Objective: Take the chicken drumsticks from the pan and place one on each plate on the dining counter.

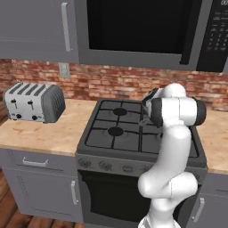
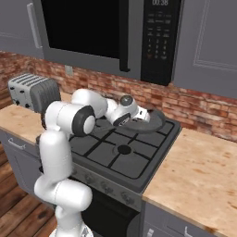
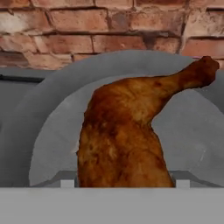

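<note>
Brick-backed stove [image 2: 125,152], pan [image 3: 39,127], drumstick [image 3: 127,131] between tool's [image 3: 121,183] fingertips

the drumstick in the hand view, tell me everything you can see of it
The drumstick is a lumpy cooked piece, reddish-brown with golden-tan patches and a glossy roasted skin. Its thick meaty end sits low in the hand view, between the gripper fingertips; the thin bone end points up and to the right, ending in a small knob. It lies inside the round grey metal pan, whose rim curves behind it, with the brick wall beyond. Whether the fingers actually press it cannot be told.
</note>
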Controlling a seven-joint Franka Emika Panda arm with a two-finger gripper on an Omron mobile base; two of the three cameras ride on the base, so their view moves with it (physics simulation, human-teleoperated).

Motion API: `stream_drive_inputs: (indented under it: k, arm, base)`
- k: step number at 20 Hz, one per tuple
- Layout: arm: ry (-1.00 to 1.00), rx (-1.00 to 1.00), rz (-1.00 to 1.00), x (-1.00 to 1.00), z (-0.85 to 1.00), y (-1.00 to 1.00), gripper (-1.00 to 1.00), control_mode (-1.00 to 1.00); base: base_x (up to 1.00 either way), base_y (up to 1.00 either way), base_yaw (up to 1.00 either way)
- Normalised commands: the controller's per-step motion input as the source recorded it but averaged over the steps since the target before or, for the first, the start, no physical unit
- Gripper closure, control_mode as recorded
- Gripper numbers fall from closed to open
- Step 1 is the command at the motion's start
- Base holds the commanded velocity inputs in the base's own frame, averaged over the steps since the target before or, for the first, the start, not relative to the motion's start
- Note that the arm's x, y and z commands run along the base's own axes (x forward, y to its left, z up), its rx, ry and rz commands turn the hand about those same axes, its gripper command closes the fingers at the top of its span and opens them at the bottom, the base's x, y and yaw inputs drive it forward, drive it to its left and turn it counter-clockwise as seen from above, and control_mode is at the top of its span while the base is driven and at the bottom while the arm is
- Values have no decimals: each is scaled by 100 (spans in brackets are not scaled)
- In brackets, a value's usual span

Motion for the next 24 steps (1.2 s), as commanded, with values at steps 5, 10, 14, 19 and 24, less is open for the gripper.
stream_drive_inputs:
  k: [5,10,14,19,24]
  arm:
    - [-31,11,11,-66,44,-10,100,-100]
    - [-9,10,20,-97,30,-28,100,-100]
    - [0,10,25,-100,27,-34,100,-100]
    - [0,2,24,-96,76,-17,100,-100]
    - [0,0,22,-88,100,-17,100,-100]
  base:
    - [0,0,0]
    - [0,0,0]
    - [0,0,0]
    - [0,0,0]
    - [0,0,0]
